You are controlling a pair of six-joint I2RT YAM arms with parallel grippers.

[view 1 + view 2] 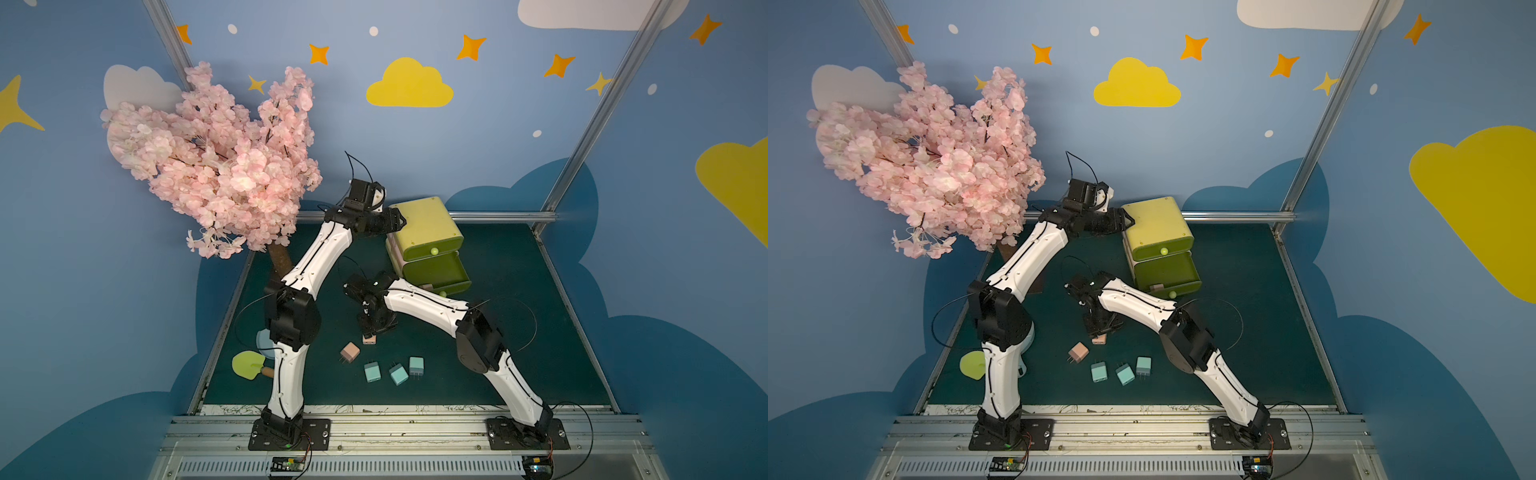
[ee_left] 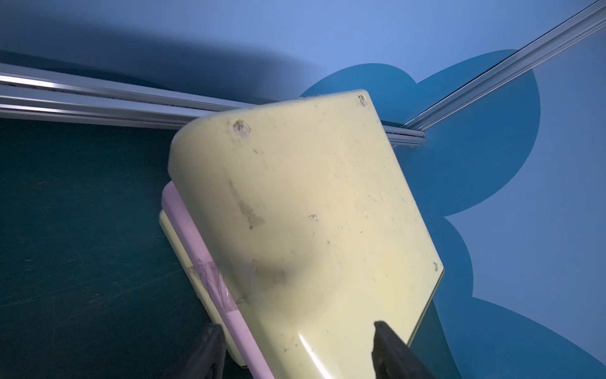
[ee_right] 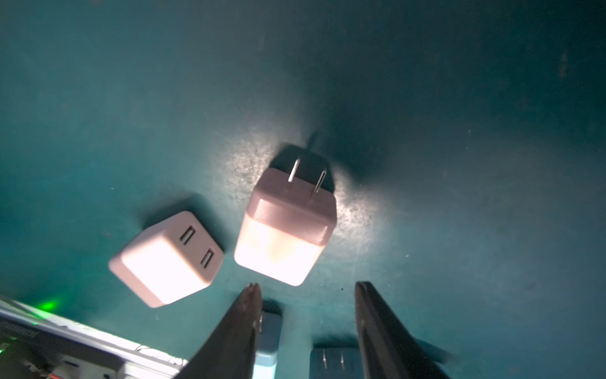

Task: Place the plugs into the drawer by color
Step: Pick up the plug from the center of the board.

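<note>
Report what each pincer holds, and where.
Right pincer: nothing, open over peach-pink cube plug. Left pincer straddles top corner of yellow-green plastic drawer cabinet; grip unclear.

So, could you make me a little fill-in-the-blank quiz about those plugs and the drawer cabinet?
1. On the mat lie ____ light blue plugs.
2. The plug inside the open drawer is ____.
3. The right gripper hovers just above a pink plug with its jaws ____.

Missing words: three; pink; open.
</note>
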